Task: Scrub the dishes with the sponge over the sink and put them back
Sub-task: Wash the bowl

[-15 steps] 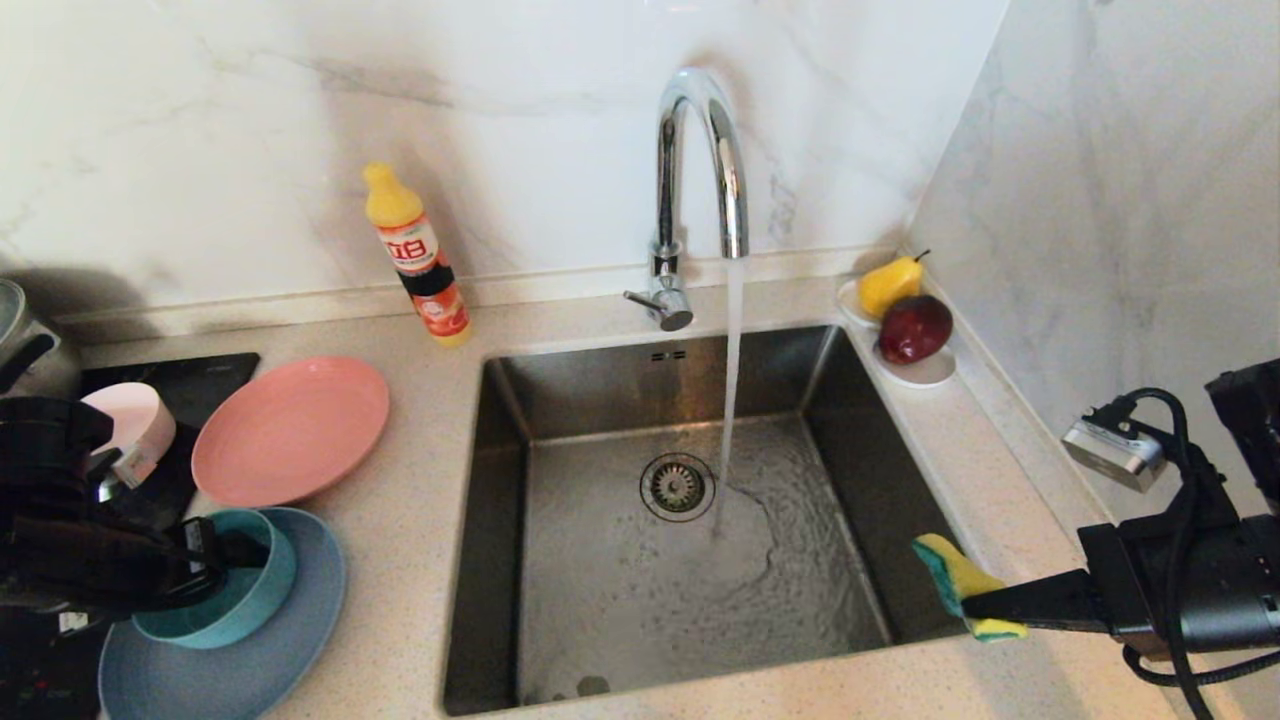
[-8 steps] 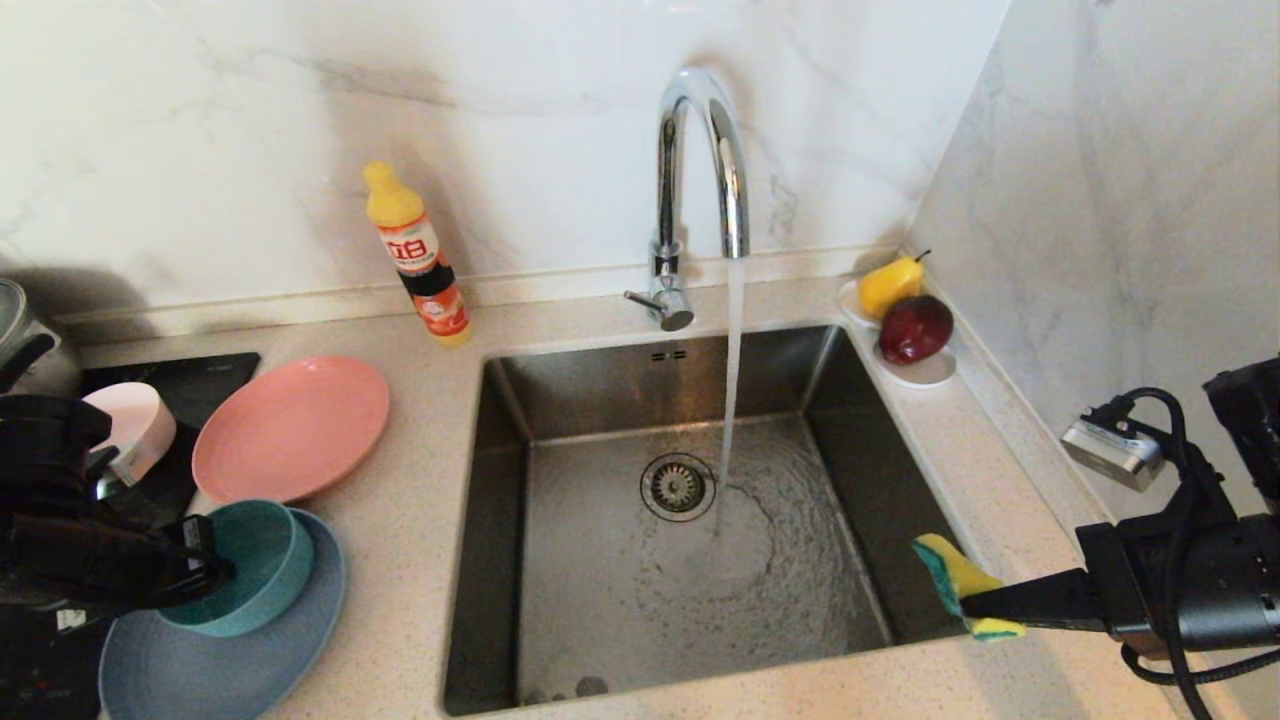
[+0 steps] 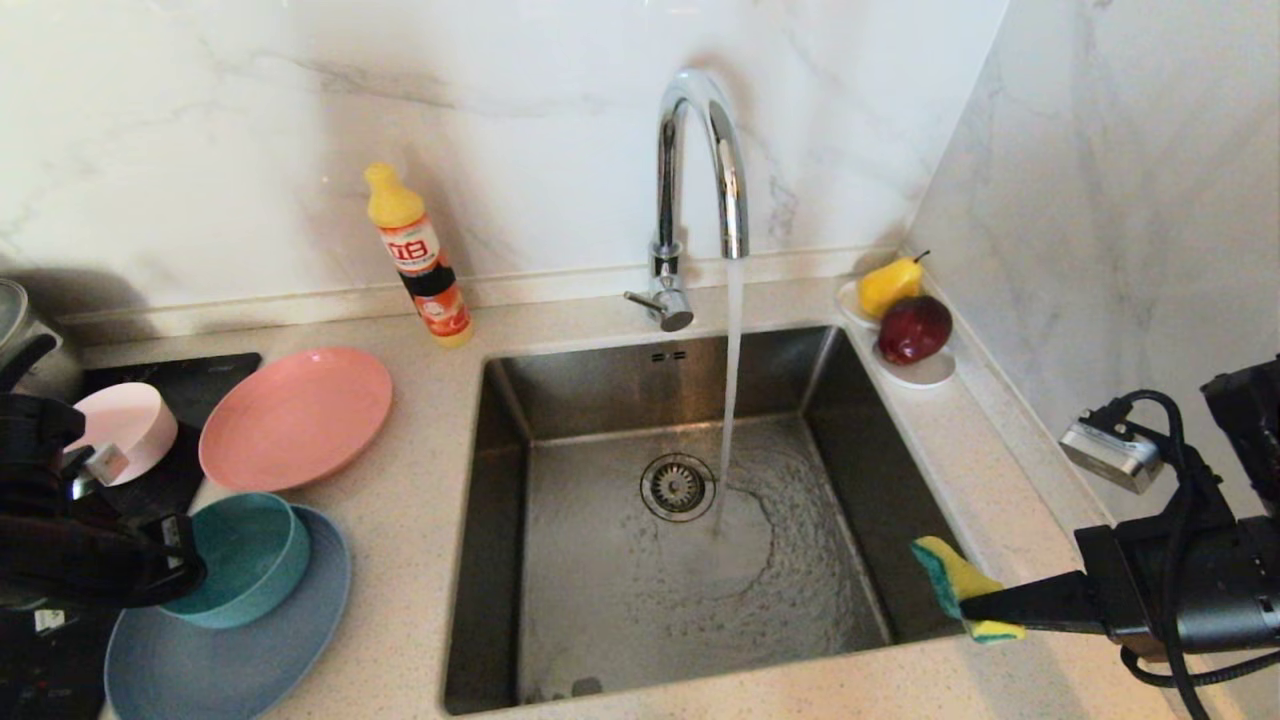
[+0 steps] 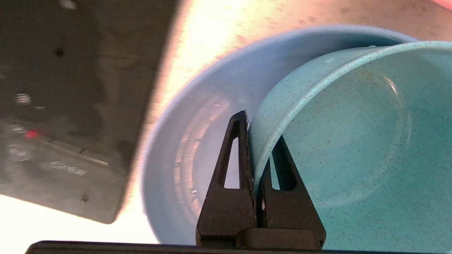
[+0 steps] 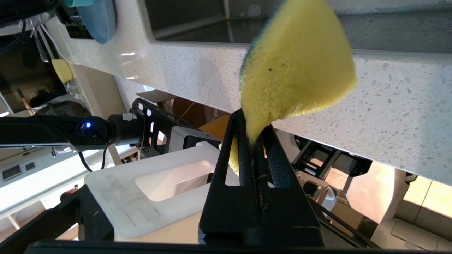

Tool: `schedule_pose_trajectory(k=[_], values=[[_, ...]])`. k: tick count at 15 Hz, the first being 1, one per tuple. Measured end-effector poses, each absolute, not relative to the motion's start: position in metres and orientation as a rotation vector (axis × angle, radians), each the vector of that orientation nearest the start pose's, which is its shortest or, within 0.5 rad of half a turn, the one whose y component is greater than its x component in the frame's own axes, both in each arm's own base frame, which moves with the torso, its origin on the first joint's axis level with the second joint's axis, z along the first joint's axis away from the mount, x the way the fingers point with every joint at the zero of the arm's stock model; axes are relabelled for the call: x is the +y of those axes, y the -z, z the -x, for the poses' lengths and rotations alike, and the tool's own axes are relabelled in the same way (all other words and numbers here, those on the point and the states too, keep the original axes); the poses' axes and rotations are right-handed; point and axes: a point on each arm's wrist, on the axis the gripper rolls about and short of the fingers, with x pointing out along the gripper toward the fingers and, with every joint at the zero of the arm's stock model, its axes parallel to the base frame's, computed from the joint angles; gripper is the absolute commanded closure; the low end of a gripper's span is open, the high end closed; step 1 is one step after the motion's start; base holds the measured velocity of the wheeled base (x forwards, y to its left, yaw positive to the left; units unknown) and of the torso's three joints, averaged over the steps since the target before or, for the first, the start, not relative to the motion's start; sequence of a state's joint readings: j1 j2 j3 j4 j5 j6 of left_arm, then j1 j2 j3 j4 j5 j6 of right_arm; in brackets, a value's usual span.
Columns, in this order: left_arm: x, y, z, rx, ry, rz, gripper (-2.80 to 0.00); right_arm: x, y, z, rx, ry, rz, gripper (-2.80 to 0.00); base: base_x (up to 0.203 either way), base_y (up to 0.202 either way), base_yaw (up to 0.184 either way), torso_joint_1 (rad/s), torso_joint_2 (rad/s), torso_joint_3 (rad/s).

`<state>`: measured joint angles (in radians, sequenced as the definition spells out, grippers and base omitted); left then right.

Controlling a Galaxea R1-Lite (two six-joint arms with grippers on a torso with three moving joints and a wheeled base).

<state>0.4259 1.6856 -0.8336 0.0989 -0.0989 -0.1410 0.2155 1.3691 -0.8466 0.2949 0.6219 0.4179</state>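
The left gripper (image 4: 259, 141) pinches the rim of the teal bowl (image 3: 240, 555), one finger inside the wall and one outside, and the bowl sits tilted on the light blue plate (image 3: 250, 650) at the counter's left end. That grip is thin: only the finger ends bite a smooth plastic wall, so on the lift toward the sink (image 3: 500, 560) the bowl could pivot, slide free and drop onto the plate or counter. A tilted bowl may also drag the plate along if its foot catches. The right gripper (image 3: 975, 607) waits over the sink's near right corner, clamped on one edge of the sponge (image 3: 955, 580), which flops sideways; pressed hard against a dish, it could fold or pull out. Water runs from the tap (image 3: 700, 160), so wet plastic makes slipping likelier. The salmon-pink plate (image 3: 295, 418) and pale pink bowl (image 3: 125, 430) lie nearby, within range of a swinging bowl.
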Motion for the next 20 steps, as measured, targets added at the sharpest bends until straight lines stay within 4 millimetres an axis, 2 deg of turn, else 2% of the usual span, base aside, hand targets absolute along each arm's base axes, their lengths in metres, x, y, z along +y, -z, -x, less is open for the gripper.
schedule_pose_trajectory(k=[4,10,13,15,20], values=[[0.109,-0.151,-0.234,0.912,-0.329,0.416,0.00,0.055,-0.200,-0.189,0.985,-0.609,-0.542,0.00,0.000,0.000,0.000,0.000,0.00,0.000],[0.094,-0.217,-0.207,0.804,-0.213,0.463,0.00,0.055,-0.201,-0.188,0.984,-0.611,-0.542,0.00,0.000,0.000,0.000,0.000,0.00,0.000],[0.084,-0.240,-0.195,0.750,-0.152,0.457,0.00,0.055,-0.201,-0.188,0.981,-0.611,-0.543,0.00,0.000,0.000,0.000,0.000,0.00,0.000],[0.069,-0.246,-0.192,0.749,-0.083,0.440,0.00,0.055,-0.202,-0.188,0.978,-0.615,-0.542,0.00,0.000,0.000,0.000,0.000,0.00,0.000],[0.004,-0.246,-0.204,0.822,0.111,0.362,0.00,0.056,-0.204,-0.188,0.972,-0.618,-0.540,0.00,0.000,0.000,0.000,0.000,0.00,0.000]])
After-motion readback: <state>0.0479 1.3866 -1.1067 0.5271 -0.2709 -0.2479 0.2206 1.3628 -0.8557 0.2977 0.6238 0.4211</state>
